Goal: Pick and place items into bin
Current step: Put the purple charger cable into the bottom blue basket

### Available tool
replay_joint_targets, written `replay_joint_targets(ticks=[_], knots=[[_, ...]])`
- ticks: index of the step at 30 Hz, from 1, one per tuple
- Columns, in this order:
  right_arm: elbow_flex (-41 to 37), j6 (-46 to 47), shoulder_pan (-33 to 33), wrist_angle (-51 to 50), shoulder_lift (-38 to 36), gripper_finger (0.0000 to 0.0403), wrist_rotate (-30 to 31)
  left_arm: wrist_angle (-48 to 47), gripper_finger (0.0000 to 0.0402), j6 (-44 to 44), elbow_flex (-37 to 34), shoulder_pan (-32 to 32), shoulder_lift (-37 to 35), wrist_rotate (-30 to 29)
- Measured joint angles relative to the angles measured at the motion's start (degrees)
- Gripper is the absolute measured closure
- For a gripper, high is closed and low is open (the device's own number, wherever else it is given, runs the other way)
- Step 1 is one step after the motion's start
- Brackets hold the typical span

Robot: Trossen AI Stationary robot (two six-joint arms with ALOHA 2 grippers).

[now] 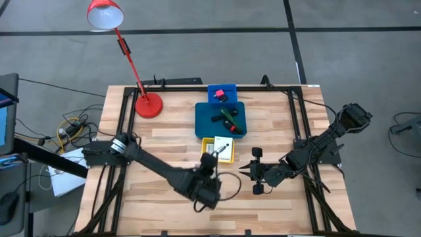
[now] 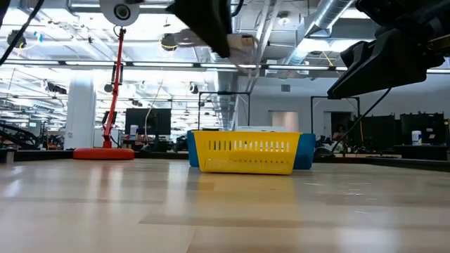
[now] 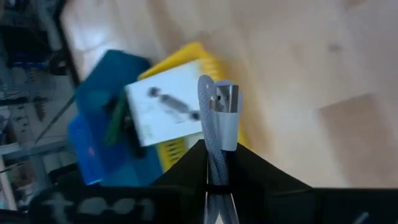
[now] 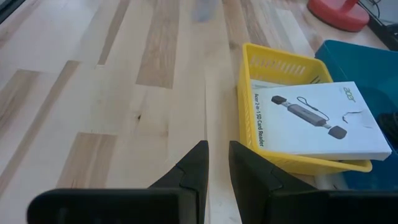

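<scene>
My left gripper [image 1: 209,160] hangs above the table just near of the yellow bin [image 1: 206,143], shut on a grey braided cable [image 3: 208,118]. The cable's silver plug [image 3: 227,99] sticks out past the fingers, and a dark loop [image 1: 231,184] trails behind the wrist. A white printed card box [image 1: 223,147] lies in the yellow bin. A green-and-black stick [image 1: 230,118] lies in the blue tray [image 1: 204,122]. A pink-red piece [image 1: 219,95] sits in the small blue bin behind it. My right gripper [image 1: 242,172] is part open and empty, to the right of the left one. My left gripper pinches the cable between its two fingers [image 3: 249,168], at a doubled-over stretch just behind the plug [image 3: 214,155]. The folded end and the plug stick out beyond the fingertips. In the low view the held end [image 2: 242,42] is lifted clear of the table.
The red desk lamp's base [image 1: 148,104] stands on the far left of the table. A black frame rail [image 1: 197,87] runs round the table. Bare wood [image 1: 164,131] lies left of the bins and along the near edge. The right arm [image 1: 316,148] reaches in from the right.
</scene>
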Motion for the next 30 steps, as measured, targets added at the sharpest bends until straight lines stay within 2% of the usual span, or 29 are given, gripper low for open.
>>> replay_joint_targets(ticks=[9,16,21,26,30], knots=[[0.0,0.0,0.1,0.0,0.0,0.0344,0.0,-2.3,0.038,7.6,2.0,11.2,-0.1,-0.4],[0.0,0.0,0.1,0.0,0.0,0.0344,0.0,-2.1,0.0359,10.5,2.0,22.2,-0.1,0.0],[0.0,0.0,0.1,0.0,0.0,0.0344,0.0,0.4,0.0356,10.3,2.0,28.8,-0.1,2.6],[0.0,0.0,0.1,-0.9,0.0,0.0344,0.0,3.4,0.0355,9.6,2.0,32.8,-0.1,4.7],[0.0,0.0,0.0,-1.3,0.1,0.0344,0.0,5.0,0.0355,8.0,2.0,34.8,-0.1,9.6]])
